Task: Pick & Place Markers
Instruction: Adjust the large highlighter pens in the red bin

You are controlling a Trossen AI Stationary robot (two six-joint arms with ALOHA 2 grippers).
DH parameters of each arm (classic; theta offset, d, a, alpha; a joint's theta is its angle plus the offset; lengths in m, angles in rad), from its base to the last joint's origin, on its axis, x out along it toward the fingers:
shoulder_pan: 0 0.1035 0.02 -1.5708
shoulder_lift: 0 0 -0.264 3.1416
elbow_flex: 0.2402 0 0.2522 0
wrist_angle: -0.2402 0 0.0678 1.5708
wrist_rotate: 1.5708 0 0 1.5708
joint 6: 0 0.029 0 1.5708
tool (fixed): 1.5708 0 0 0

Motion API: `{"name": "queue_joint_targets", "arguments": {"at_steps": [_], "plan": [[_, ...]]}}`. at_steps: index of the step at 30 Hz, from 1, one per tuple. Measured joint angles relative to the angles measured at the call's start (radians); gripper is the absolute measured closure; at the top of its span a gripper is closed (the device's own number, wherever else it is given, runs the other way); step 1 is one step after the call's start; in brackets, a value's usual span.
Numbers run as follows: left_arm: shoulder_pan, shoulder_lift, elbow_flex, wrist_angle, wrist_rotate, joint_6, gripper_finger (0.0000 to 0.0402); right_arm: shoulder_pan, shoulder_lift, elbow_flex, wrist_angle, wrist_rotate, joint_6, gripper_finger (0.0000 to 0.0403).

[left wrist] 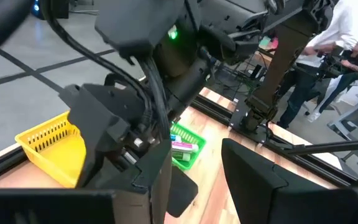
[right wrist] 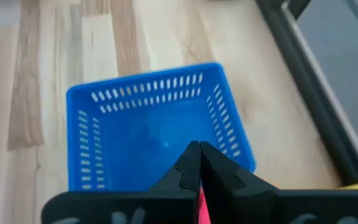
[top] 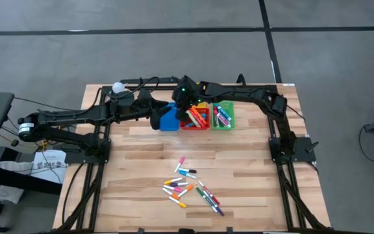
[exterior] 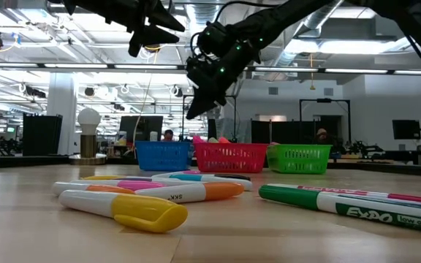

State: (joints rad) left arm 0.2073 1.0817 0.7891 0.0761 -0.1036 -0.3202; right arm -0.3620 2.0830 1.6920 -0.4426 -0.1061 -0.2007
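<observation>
A: Wooden bench (top: 135, 162), seen from above: a row of bins stood near its far edge, the blue bin (top: 168, 121), red bin (top: 197, 118) and green bin (top: 224, 116), the last two already holding markers. Loose markers (top: 190, 188) lay scattered toward the near edge, well apart from the bins. Both arms met over the bins.

B: And from bench height?

A: Those loose markers (exterior: 196, 193) filled the foreground. The right pincer (exterior: 196, 109) hung clear above the blue bin (exterior: 163, 155) and red bin (exterior: 229, 157).

B: The left wrist camera?

A: Mostly the right arm up close, plus a yellow bin (left wrist: 51, 146) and the green bin (left wrist: 184, 146). The left pincer (left wrist: 194, 177) stood part open with nothing between its fingers.

B: The right wrist camera?

A: The right pincer (right wrist: 197, 163) was shut on nothing, a sliver of pink showing beyond its fingers, directly over the blue bin (right wrist: 157, 134), which looked empty.

B: So which step?

A: I'd judge the step before a pick: no marker carried. The next move called for choosing a loose marker, opening the fingers, then lowering around it.
</observation>
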Motion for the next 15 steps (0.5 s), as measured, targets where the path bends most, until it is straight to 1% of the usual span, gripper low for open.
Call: {"name": "queue_joint_targets", "arguments": {"at_steps": [6,11,12,15], "plan": [[0.0,0.0,0.0,0.0,0.0,-0.001,0.0262,-0.016,0.0,0.001,-0.039,0.0,-0.023,0.0403],[0.0,0.0,0.0,0.0,0.0,-0.003,0.0262,-0.029,0.04,-0.003,-0.07,-0.007,-0.029,0.0403],[0.0,0.0,0.0,0.0,0.0,-0.003,0.0262,-0.029,0.044,0.0,-0.056,-0.007,-0.029,0.0403],[0.0,0.0,0.0,0.0,0.0,-0.003,0.0262,-0.029,0.046,0.0,-0.088,-0.008,-0.028,0.0403]]}}
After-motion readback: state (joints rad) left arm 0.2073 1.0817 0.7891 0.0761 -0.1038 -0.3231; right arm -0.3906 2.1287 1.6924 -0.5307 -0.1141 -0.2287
